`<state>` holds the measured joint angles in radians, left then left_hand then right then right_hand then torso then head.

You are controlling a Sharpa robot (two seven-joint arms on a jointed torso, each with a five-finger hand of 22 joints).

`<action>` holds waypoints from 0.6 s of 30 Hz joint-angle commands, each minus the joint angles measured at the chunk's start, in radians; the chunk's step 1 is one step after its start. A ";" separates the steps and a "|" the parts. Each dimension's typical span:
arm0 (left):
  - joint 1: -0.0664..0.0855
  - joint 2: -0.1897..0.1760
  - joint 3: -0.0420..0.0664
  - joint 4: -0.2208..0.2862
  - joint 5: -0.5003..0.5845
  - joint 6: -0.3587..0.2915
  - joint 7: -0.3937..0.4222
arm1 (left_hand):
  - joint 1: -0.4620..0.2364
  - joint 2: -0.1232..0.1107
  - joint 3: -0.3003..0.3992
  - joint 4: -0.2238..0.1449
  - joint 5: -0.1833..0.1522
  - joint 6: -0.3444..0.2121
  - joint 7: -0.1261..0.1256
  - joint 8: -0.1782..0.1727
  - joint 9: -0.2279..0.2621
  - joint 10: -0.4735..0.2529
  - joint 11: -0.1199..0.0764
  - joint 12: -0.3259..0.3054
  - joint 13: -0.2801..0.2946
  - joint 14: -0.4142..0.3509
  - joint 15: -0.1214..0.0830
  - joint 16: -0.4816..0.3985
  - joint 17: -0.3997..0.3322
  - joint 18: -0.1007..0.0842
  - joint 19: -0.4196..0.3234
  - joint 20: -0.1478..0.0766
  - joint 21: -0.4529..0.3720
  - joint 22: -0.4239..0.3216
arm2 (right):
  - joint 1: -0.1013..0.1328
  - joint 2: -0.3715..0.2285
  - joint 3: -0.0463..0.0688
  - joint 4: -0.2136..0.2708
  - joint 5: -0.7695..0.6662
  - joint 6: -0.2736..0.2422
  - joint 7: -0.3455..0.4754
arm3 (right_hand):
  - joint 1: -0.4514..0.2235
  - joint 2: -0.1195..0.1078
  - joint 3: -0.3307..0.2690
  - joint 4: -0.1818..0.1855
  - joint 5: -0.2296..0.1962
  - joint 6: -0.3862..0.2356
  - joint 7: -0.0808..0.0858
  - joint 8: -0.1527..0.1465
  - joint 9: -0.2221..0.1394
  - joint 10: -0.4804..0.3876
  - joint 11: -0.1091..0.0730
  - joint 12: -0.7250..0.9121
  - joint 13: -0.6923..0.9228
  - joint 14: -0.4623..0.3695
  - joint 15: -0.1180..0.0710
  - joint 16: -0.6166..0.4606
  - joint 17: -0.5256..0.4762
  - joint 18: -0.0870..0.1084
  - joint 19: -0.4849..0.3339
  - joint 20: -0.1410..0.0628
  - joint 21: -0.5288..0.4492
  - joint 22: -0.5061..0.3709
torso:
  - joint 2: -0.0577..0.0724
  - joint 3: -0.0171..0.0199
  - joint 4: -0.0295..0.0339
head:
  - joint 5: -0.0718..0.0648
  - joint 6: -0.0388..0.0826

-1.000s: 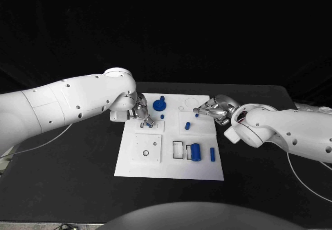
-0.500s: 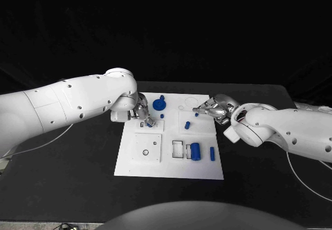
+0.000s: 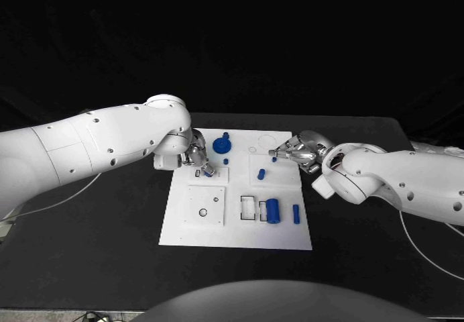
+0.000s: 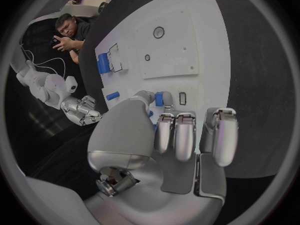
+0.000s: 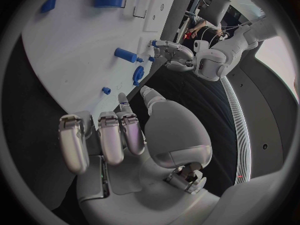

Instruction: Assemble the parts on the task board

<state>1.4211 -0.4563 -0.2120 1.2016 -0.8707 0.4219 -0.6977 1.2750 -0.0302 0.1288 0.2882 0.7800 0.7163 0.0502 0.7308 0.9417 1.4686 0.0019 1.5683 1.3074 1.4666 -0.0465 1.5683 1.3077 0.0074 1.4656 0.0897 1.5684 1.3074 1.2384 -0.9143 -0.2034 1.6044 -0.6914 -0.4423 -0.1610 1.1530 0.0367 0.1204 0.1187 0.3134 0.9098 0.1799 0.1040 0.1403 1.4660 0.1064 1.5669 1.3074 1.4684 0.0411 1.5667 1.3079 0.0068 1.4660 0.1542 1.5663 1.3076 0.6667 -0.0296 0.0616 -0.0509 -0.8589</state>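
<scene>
The white task board (image 3: 208,231) lies in the middle of the table. My left hand (image 3: 197,159) hovers over the board's upper left and pinches a small blue part (image 4: 160,99) between thumb and finger, just above a small slot (image 4: 182,98). My right hand (image 3: 296,152) is at the board's upper right edge, its fingers (image 5: 103,135) curled in with nothing seen between them. A small blue peg (image 5: 106,90) stands on the board close to its fingertips. A blue gear-like knob (image 3: 223,144), a short blue cylinder (image 3: 261,176) and a tiny peg (image 3: 226,162) sit between the hands.
Nearer the board's front right lie a thick blue cylinder (image 3: 273,212) beside a rectangular frame (image 3: 249,209), and a thin blue bar (image 3: 296,214). A square plate with a small ring hole (image 3: 204,213) sits at the front left. Black table surrounds the board.
My right hand has not moved; the blue bit at its fingertips still shows there. The left hand has barely shifted.
</scene>
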 commanded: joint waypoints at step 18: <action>-0.005 0.011 0.000 -0.014 -0.019 0.018 -0.095 | 0.005 0.006 0.007 0.002 -0.008 0.002 0.002 -0.005 0.002 0.102 -0.006 0.002 0.263 0.104 -0.005 0.003 0.263 -0.007 0.105 -0.007 0.002 0.263 | -0.001 0.000 0.000 0.003 -0.008 0.006 0.005 | 0.007 0.006 -0.007 0.001 0.007 -0.004 0.003 0.005 0.002 0.105 0.006 0.004 0.263 0.102 0.008 0.004 0.263 -0.007 0.105 0.003 0.004 0.263 | 0.000 0.0004 -0.0006 | -0.001 -0.004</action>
<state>1.4165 -0.4482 -0.2120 1.1878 -0.8842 0.4221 -0.6977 1.2749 -0.0304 0.1314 0.2909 0.7754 0.7145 0.0520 0.7272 0.9430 1.4685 0.0019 1.5683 1.3074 1.4665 -0.0465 1.5683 1.3075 0.0073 1.4656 0.0897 1.5684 1.3074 1.2383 -0.9145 -0.2034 1.6058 -0.6914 -0.4424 -0.1610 1.1530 0.0367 0.1203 0.1187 0.3134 0.9098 0.1799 0.1040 0.1410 1.4659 0.1064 1.5669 1.3074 1.4684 0.0411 1.5667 1.3077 0.0068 1.4661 0.1542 1.5663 1.3075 0.6667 -0.0291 0.0610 -0.0510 -0.8624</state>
